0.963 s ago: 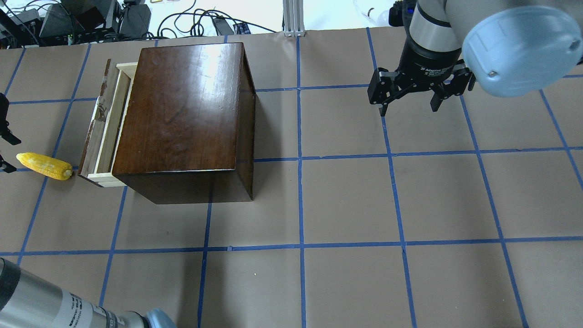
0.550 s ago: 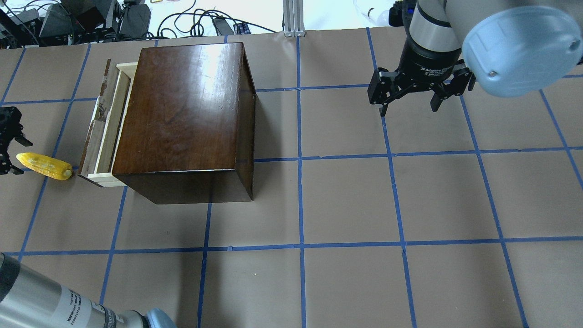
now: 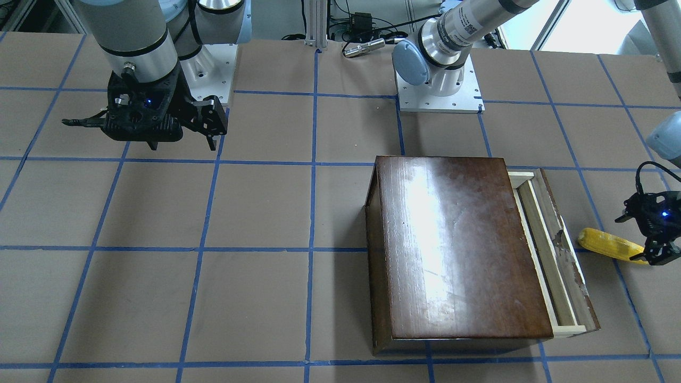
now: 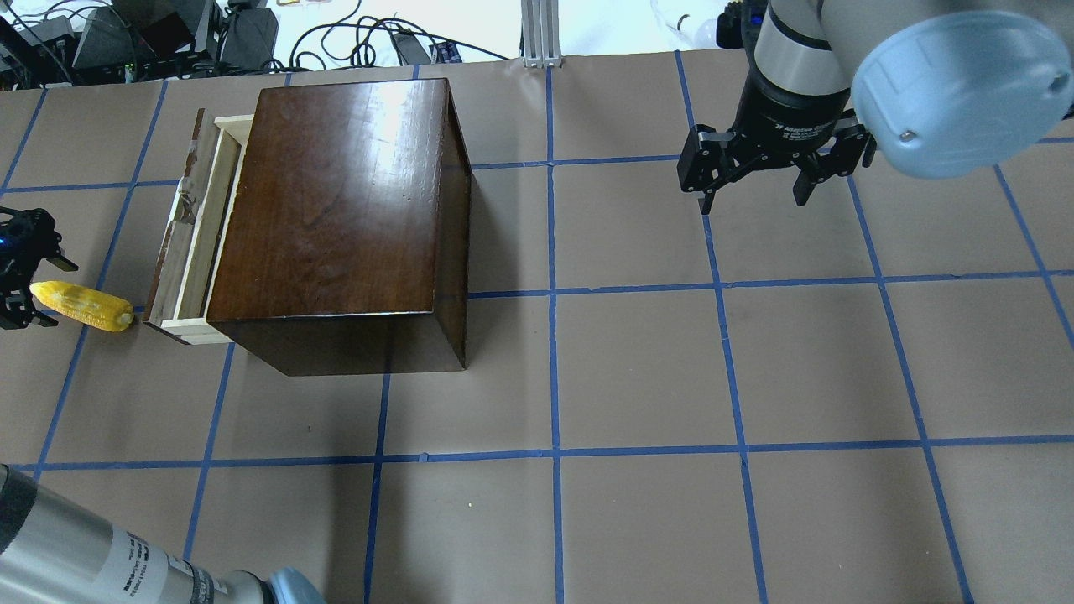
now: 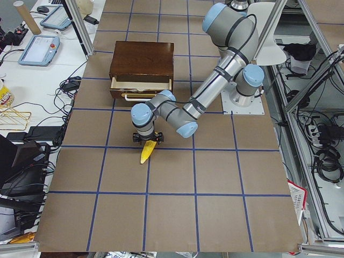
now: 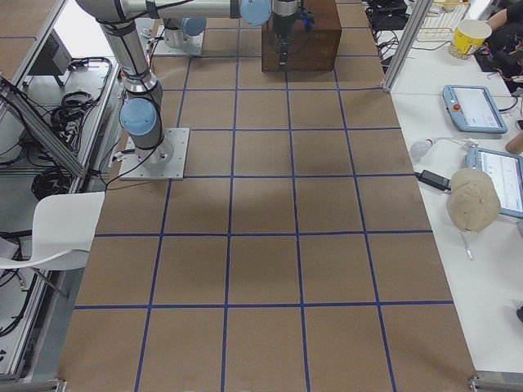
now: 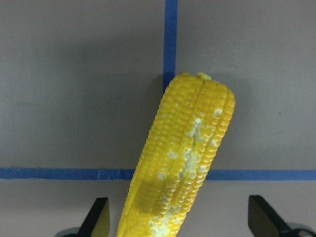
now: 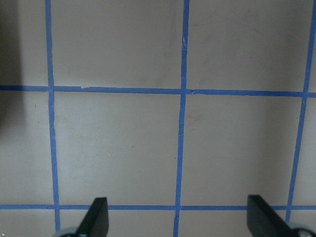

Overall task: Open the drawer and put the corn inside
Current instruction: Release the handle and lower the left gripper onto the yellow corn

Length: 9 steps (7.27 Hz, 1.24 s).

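Plainly the left gripper (image 7: pixel 180 217) is spread wide and holds nothing, its fingers (image 7: pixel 98 219) standing either side of the corn (image 7: pixel 187 153) without touching it. The corn lies on the table (image 4: pixel 638 369), slanted across the gap rather than square to it, with its tapered end between the fingers. A squeeze there may make the bumpy cob twist, squirt out or hang nose-down. Its blunt end points toward the drawer (image 4: pixel 201 243) with clear table between, so only a long shove while closing could knock it against the wood. The drawer shows only a narrow slot out of the box (image 4: pixel 336 201). Unless the cob is turned along that slot, I judge it may bridge the rim or roll off. Farthest off, the right gripper (image 4: pixel 753 201) hangs unclenched and empty, well apart from all this.
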Each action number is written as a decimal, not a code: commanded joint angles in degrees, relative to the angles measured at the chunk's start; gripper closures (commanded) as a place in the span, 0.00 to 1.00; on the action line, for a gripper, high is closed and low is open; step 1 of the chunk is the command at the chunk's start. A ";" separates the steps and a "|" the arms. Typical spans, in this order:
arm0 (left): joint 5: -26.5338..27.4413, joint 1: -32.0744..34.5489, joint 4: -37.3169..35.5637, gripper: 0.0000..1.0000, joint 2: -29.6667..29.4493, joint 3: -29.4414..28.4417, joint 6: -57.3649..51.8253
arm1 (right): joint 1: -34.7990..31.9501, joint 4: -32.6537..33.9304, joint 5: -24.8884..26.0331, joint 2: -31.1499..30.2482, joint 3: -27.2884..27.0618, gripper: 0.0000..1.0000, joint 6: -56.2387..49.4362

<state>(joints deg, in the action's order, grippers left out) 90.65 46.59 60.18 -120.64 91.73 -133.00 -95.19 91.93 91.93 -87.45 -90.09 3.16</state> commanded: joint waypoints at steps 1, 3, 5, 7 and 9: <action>-0.12 -0.18 -2.42 0.00 -0.91 1.86 -4.17 | 0.00 0.00 0.00 0.00 0.00 0.00 0.00; -0.30 -0.71 -3.93 0.00 -1.08 2.75 -5.43 | 0.00 0.00 0.00 0.00 0.00 0.00 0.00; -1.18 -0.71 -4.45 0.31 -1.78 2.57 -5.52 | 0.00 0.00 0.00 0.00 0.00 0.00 0.00; -1.26 -0.62 -5.86 0.99 -2.32 2.23 -5.87 | 0.00 0.00 0.00 0.00 0.00 0.00 0.00; -1.26 -0.62 -5.86 1.00 -2.23 2.22 -5.61 | 0.00 0.00 0.00 0.00 0.00 0.00 0.00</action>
<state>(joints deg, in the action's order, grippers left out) 89.39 45.95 54.42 -122.90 94.04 -138.81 -95.19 91.93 91.93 -87.45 -90.09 3.17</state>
